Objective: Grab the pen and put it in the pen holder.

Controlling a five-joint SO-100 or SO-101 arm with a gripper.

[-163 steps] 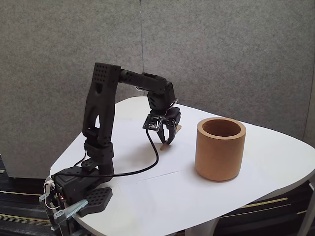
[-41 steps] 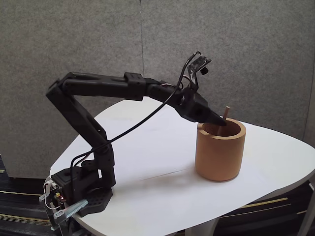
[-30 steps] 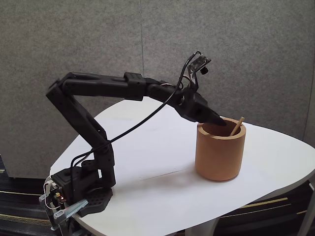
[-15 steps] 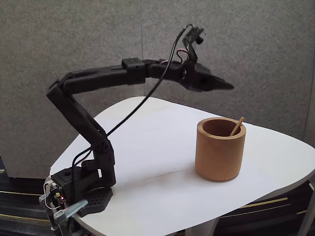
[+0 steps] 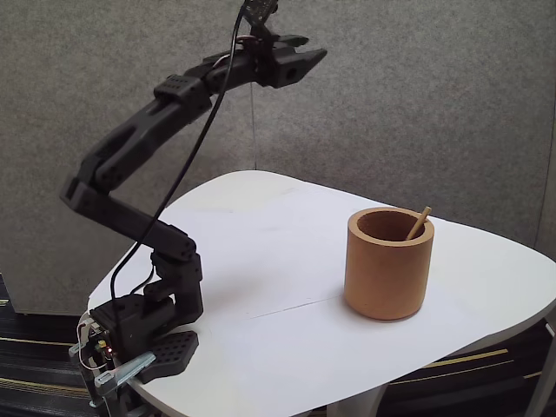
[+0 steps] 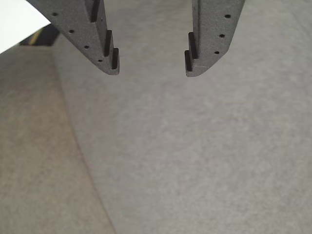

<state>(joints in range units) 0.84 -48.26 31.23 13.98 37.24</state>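
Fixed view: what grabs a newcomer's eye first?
The orange-brown pen holder stands on the right of the white table, the thin tan pen leaning inside against its far-right rim. The black arm rears high at upper left, gripper well above the table; the wrist view shows its jaws open and empty.

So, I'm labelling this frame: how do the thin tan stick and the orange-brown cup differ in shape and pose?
The thin light-tan wooden stick is slender and leans tilted; the thick-walled orange-brown cylindrical cup is wide and stands upright. The stick sits inside, resting against the rim, its top poking out; the cup stands on the white table. Both look wooden.
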